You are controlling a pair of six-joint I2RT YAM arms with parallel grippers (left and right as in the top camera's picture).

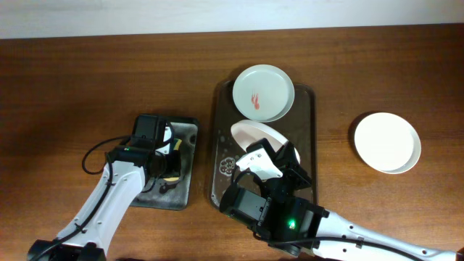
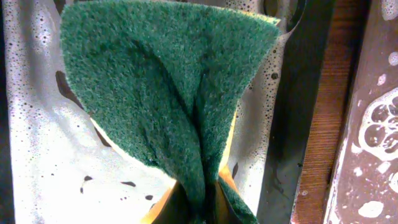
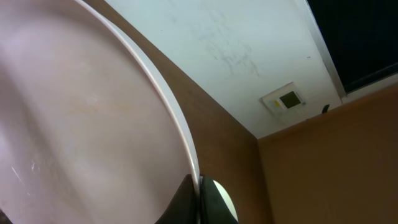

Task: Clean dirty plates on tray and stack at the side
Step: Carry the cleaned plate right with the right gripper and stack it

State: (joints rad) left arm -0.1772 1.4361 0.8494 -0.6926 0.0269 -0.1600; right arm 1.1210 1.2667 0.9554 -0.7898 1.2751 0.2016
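The dark brown tray (image 1: pixel 310 109) lies at the table's middle. A white plate with a red smear (image 1: pixel 262 92) sits at its far end. My right gripper (image 1: pixel 262 154) is shut on the rim of a second white plate (image 1: pixel 254 134) and holds it tilted up over the tray; in the right wrist view the plate (image 3: pixel 81 130) fills the left side, its rim pinched between the fingers (image 3: pixel 200 199). A clean white plate (image 1: pixel 386 141) sits on the table to the right. My left gripper (image 1: pixel 171 156) is shut on a green and yellow sponge (image 2: pixel 161 93) over the small black tray (image 1: pixel 190 130).
The small black tray (image 2: pixel 43 162) is covered with soapy foam. Foam also lies on the brown tray's left part (image 1: pixel 226 163). A black cable (image 1: pixel 98 154) loops beside the left arm. The table's far edge meets a white wall (image 1: pixel 116 18).
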